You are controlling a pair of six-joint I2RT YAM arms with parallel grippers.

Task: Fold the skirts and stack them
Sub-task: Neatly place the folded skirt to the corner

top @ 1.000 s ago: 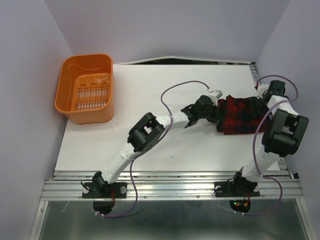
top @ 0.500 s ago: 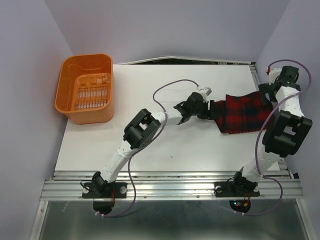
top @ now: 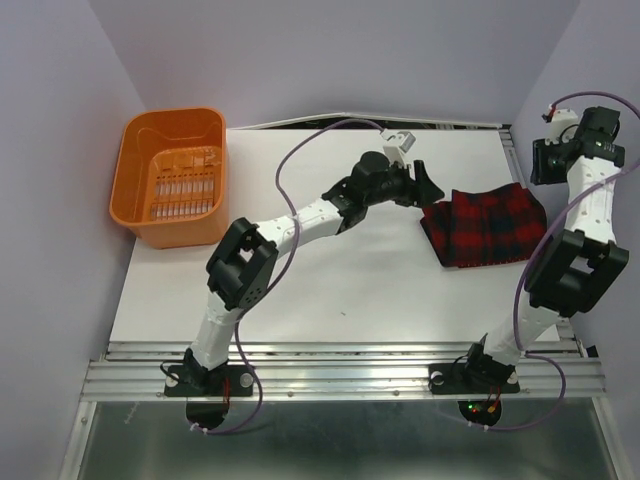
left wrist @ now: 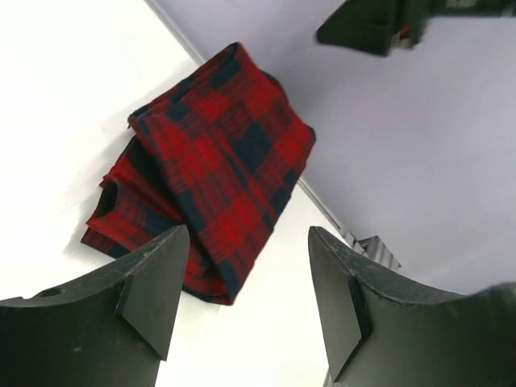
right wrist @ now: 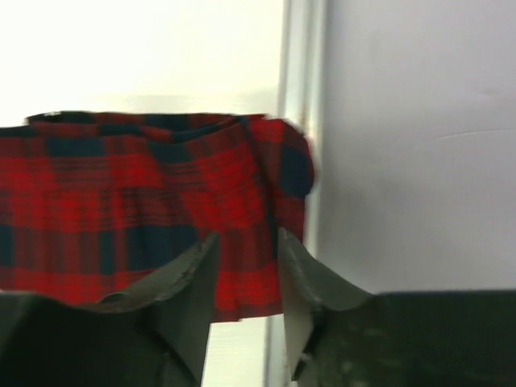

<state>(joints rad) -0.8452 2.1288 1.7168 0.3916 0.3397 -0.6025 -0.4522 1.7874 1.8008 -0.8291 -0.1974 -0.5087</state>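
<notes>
**While both arms hang clear of it, the plaid skirt lies folded by the right edge**

Where the left arm stretches diagonally from the near edge toward the far right corner, its end effector [top: 424, 186] [left wrist: 247, 239] hovers just left of the skirt [top: 486, 226] [left wrist: 218, 161] [right wrist: 137, 210], fingers spread wide with nothing between them. The right arm rears upright along the right edge, elbow bent. Its end effector [top: 541, 170] [right wrist: 244, 270] is raised beyond the skirt's far right corner, with the fingers parted by a narrow gap and empty.

The skirt is soft woven cloth in red and dark navy checks, folded into a layered, roughly rectangular bundle lying flat on the white surface [top: 330, 270]. Layered edges show at its left end. An orange plastic basket [top: 170, 180] with a slotted floor sits at the far left corner.
</notes>
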